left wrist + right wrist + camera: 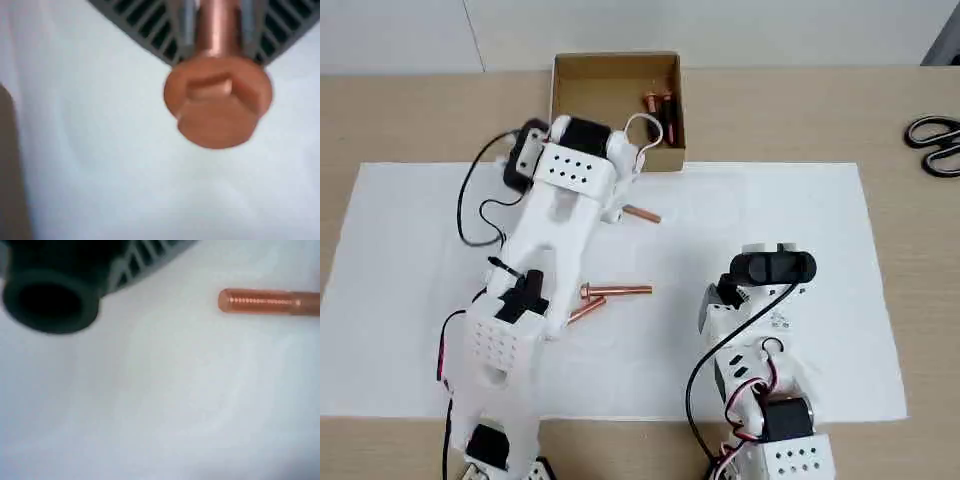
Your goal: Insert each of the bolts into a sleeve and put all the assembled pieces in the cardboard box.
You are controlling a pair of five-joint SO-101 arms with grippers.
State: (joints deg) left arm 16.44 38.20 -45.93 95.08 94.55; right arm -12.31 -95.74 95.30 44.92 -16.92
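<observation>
My left gripper (pixel 623 203) hangs over the white sheet just in front of the cardboard box (pixel 565 100), shut on a copper bolt (pixel 642 213). In the left wrist view that bolt (pixel 217 100) shows head-on between the ribbed grey fingers (pixel 145 25). My right gripper (pixel 718 300) is low over the sheet's middle right, shut on a black sleeve (pixel 50 300). A loose bolt (pixel 616 291) lies to its left, threaded end (pixel 265 302) toward the sleeve. A second loose bolt (pixel 586 310) lies beside it, partly under the left arm.
Assembled copper pieces (pixel 658 110) lie in the box's right side. The white sheet (pixel 800 230) covers most of the wooden table. Scissors (pixel 932 145) rest at the far right edge.
</observation>
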